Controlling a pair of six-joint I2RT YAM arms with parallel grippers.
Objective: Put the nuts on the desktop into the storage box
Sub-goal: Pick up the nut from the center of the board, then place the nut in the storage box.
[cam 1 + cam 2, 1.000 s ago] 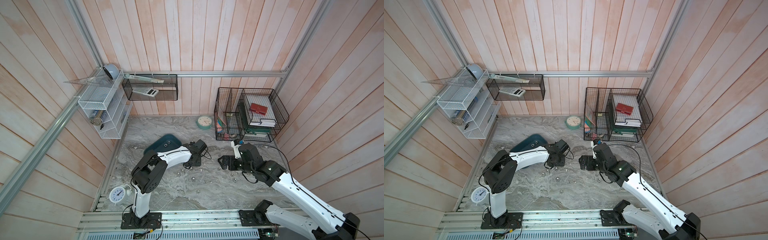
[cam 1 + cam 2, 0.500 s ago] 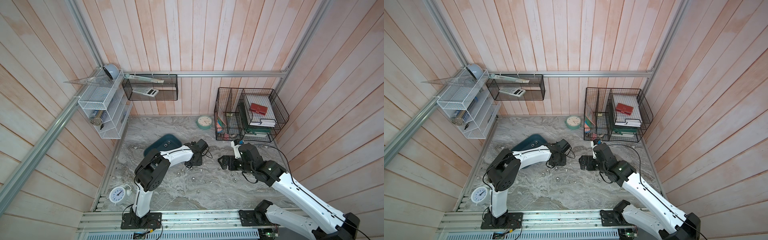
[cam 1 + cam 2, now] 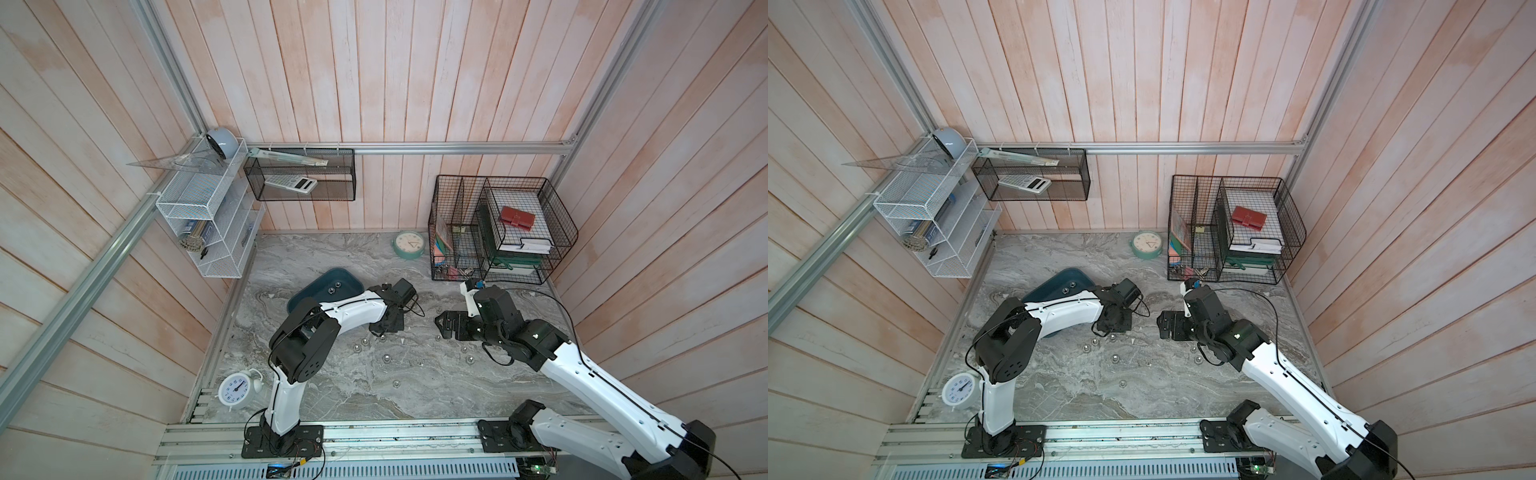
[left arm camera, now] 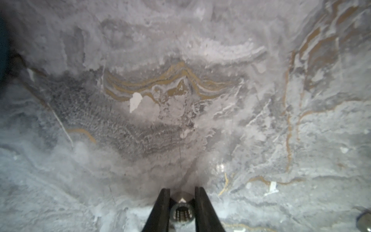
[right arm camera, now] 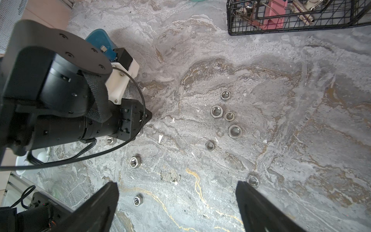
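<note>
My left gripper (image 4: 182, 193) has just drawn its jaws in from partly apart, and they now clamp on one nut (image 4: 181, 213), pinched across its sides with the threaded hole facing the wrist camera, low over the desktop (image 4: 180, 120). That gives me a load for the next carry. I judge it isn't lifted yet, though the wrist view can't settle that.

In a top view the storage box (image 3: 332, 276) sits just behind this arm, partly hidden by the forearm, with two nuts (image 3: 335, 286) already inside, so the haul looks short.

My right gripper (image 5: 176, 183) hangs with its jaws spread wide, holding nothing, above the loose nuts (image 5: 216, 111) scattered on the marble. Most of the job remains.
</note>
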